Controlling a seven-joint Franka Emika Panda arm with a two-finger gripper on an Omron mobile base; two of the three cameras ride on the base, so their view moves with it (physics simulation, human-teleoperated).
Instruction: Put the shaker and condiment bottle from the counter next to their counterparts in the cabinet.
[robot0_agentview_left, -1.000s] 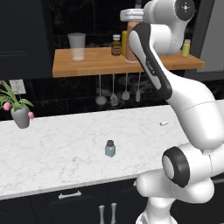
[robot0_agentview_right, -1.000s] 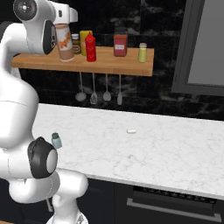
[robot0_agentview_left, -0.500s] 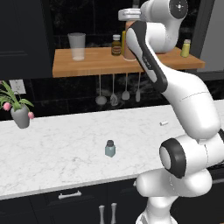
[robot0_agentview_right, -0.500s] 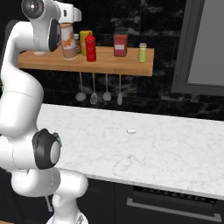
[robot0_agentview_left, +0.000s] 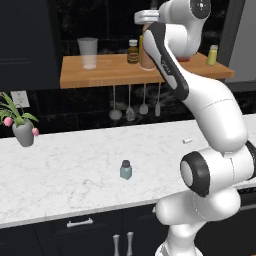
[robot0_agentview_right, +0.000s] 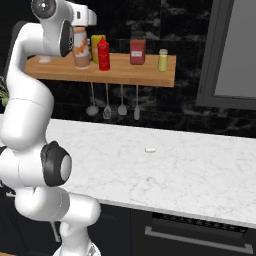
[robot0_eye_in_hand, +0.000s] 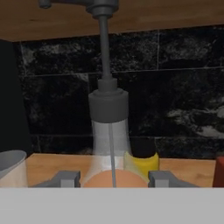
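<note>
My gripper is shut on the condiment bottle, an orange-brown bottle with a clear neck and black pump top. The bottle stands upright at the cabinet shelf, just left of the yellow cylindrical bottle and red squeeze bottle. Whether its base touches the board I cannot tell. In the left base view my arm partly hides the condiment bottle. The small blue-grey shaker stands alone on the white counter. The yellow-green shaker sits near the shelf's right end.
On the shelf also stand a clear glass, a dark jar and a red-brown jar. Utensils hang below the board. A potted plant stands at the counter's left, and a small white piece lies on the marble.
My arm has carried the condiment bottle a little deeper over the shelf, toward the back wall. The shaker on the counter has stayed put.
</note>
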